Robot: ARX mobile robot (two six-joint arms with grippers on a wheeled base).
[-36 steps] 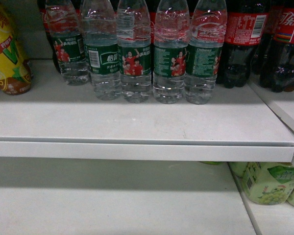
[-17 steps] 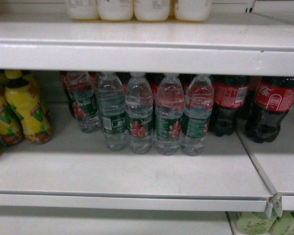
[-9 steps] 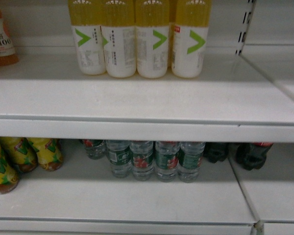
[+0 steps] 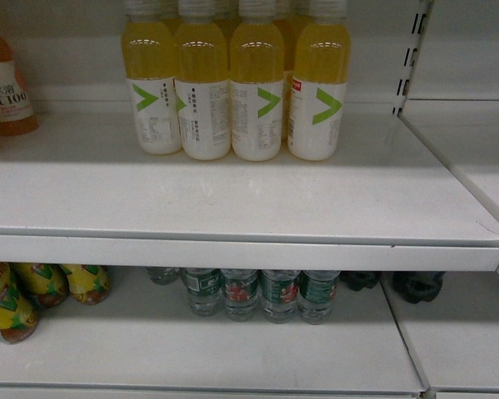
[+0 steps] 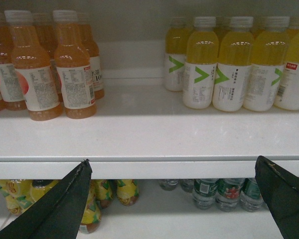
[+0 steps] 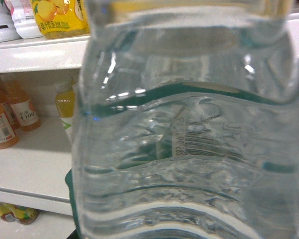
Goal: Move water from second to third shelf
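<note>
A clear ribbed water bottle (image 6: 189,139) with a dark green label fills the right wrist view, hanging in front of the shelves. It covers my right gripper's fingers, which are shut on it. Several more water bottles (image 4: 258,293) stand in a row on the lower shelf (image 4: 191,349); the same water bottles (image 5: 224,191) show in the left wrist view. The shelf above (image 4: 233,199) has bare room in front of its yellow drinks. My left gripper (image 5: 173,162) is open, level with that shelf's front edge, with nothing between its dark fingers (image 5: 65,204). Neither gripper shows in the head view.
Yellow drink bottles with white labels (image 4: 233,91) stand at the back of the upper shelf, with orange drink bottles (image 5: 45,74) to their left. On the lower shelf, yellow tea bottles (image 4: 33,291) are left of the water and dark cola bottles (image 4: 416,287) right. An upright rail (image 4: 412,58) divides the bays.
The head view has climbed from the water's shelf to the shelf above, so the yellow drinks now fill the top and the water row sits low in the frame.
</note>
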